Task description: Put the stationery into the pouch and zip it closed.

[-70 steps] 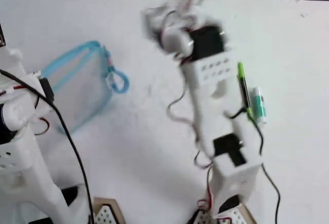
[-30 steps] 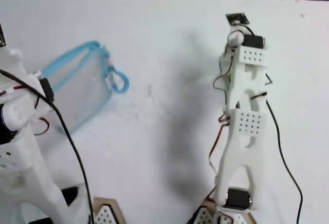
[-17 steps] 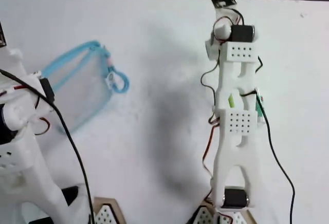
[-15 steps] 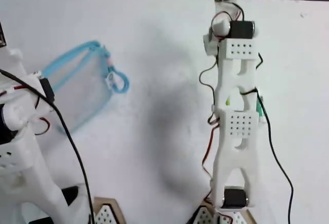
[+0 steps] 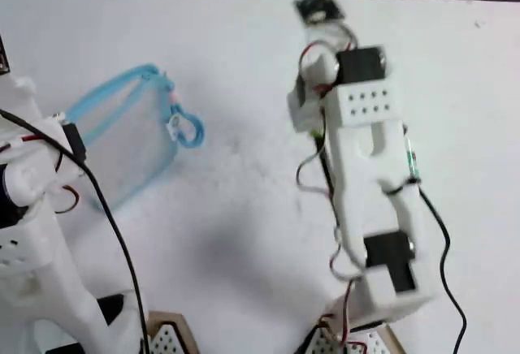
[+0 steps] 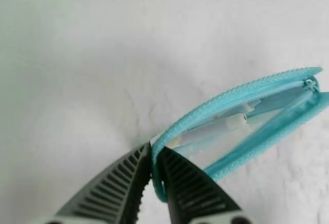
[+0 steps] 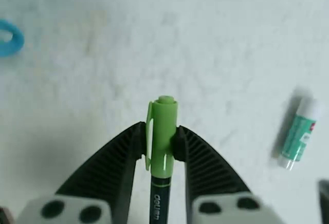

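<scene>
The clear pouch (image 5: pixel 122 139) with a blue zipper rim lies at the left of the table, its blue loop (image 5: pixel 188 129) toward the middle. My left gripper (image 6: pixel 152 149) is shut on the end of the pouch's zipper edge (image 6: pixel 226 106). The pouch mouth gapes, and a white stick-like item (image 6: pixel 221 129) lies inside. My right gripper (image 7: pixel 159 129) is shut on a green pen (image 7: pixel 162 131), held above the table. A glue stick (image 7: pixel 297 136) lies on the table off to one side of it. In the high view the right arm (image 5: pixel 357 110) stands over the table's middle right.
The white table (image 5: pixel 236 208) has free room between the pouch and the right arm. The left arm's white body (image 5: pixel 32 232) and black cable (image 5: pixel 106 208) stand in front of the pouch. The glue stick (image 5: pixel 412 157) peeks out beside the right arm.
The right arm came down over the pen beside the glue stick, closed on it, then rose and swung left with it. The left arm and pouch stayed put.
</scene>
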`<state>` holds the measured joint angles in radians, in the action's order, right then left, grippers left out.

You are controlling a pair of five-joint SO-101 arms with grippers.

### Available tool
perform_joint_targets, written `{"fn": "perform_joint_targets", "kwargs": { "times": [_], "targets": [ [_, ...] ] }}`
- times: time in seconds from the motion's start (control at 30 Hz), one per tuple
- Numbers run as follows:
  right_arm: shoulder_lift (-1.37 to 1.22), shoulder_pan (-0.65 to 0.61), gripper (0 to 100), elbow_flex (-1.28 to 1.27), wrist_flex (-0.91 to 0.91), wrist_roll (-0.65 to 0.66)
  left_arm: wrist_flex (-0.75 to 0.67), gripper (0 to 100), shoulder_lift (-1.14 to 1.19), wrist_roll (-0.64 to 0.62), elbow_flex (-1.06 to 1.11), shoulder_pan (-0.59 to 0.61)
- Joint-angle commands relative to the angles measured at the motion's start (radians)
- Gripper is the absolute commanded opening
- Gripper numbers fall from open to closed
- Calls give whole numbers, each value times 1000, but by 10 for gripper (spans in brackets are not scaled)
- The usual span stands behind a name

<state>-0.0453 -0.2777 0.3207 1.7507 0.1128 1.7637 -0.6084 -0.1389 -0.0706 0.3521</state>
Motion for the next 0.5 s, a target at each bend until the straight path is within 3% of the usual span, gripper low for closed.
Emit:
{"fn": "perform_joint_targets", "kwargs": {
  "times": [0.0,0.23,0.47],
  "targets": [
    [163,-76,17,-219,-30,-8,-3,22,-1,-6,-12,5],
    [286,-222,17,-557,-314,-29,-3,22,-1,-6,-12,5],
    [394,-259,17,-614,-630,-276,-3,22,-1,-6,-12,7]
  ]
}}
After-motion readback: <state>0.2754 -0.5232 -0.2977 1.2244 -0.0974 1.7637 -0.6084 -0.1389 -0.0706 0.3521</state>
